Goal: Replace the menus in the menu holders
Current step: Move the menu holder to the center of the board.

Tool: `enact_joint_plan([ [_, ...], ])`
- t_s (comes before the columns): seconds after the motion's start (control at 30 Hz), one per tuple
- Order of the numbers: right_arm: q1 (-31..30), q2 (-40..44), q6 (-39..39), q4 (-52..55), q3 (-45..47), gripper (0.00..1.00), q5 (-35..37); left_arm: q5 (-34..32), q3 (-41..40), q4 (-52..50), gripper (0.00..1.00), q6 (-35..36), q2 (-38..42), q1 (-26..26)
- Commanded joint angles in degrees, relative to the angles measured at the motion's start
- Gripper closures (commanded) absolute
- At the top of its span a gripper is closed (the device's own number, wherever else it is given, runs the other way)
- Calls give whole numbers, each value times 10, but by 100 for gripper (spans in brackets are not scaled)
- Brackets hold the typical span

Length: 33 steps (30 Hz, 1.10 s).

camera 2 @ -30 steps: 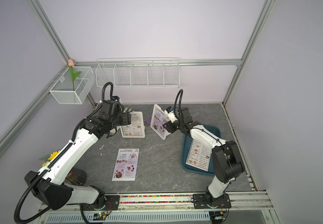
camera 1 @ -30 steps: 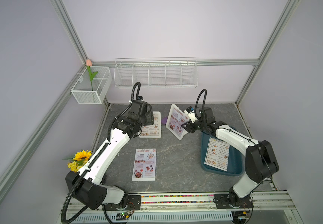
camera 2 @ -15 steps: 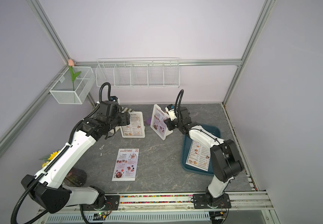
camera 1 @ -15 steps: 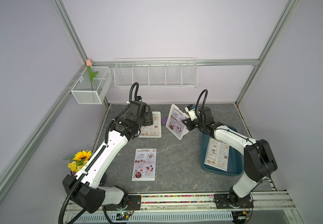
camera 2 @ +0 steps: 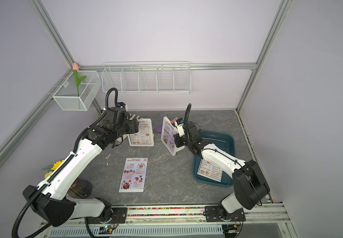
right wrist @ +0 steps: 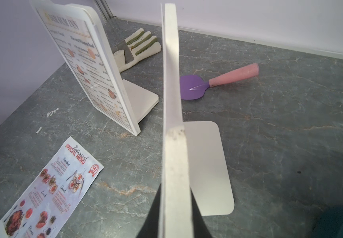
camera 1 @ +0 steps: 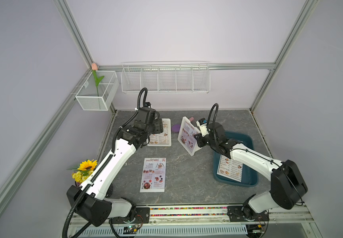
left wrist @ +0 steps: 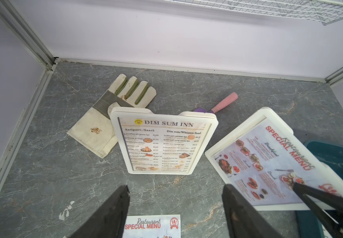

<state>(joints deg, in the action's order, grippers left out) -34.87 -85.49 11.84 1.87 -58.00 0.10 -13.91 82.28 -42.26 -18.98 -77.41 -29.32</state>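
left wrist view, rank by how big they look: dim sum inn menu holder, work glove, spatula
1. DIM SUM INN menu holder, nearest the camera.
2. work glove, farther back and partly hidden behind it.
3. spatula, its blade partly hidden behind it.

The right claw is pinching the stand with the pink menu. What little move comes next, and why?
Probably bring the stand forward and set it down on the table. The right gripper is shut on the stand's side edge, moving it toward the front.
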Motion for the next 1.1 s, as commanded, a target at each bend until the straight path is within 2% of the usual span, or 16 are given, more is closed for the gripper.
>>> enact_joint_plan([
  [0.0,-33,38,71,37,19,88,107,9,-7,7,27,-11,1,-3],
  [0.13,-74,66,182,71,45,87,177,9,-8,10,27,-12,5,-3],
  [0.23,-115,73,222,81,50,86,217,10,-8,11,27,-13,5,-3],
  [0.33,-145,67,247,107,33,78,229,9,-8,11,27,-13,8,-4],
  [0.4,-159,61,248,126,21,73,224,9,-9,11,27,-14,9,-4],
  [0.53,-167,62,242,207,-25,54,209,5,-18,13,27,-17,15,-3],
  [0.67,-154,90,183,313,-88,34,187,8,-23,15,27,-17,17,-3],
  [0.73,-130,93,155,366,-133,31,149,9,-25,15,27,-15,17,-3],
  [0.83,-93,85,113,408,-198,32,100,24,-21,16,27,-11,10,-4],
  [0.97,-58,36,67,432,-280,55,85,34,-7,1,27,-2,-16,-18],
  [1.07,-45,-9,42,441,-329,64,60,35,-2,-4,27,-1,-21,-24],
])
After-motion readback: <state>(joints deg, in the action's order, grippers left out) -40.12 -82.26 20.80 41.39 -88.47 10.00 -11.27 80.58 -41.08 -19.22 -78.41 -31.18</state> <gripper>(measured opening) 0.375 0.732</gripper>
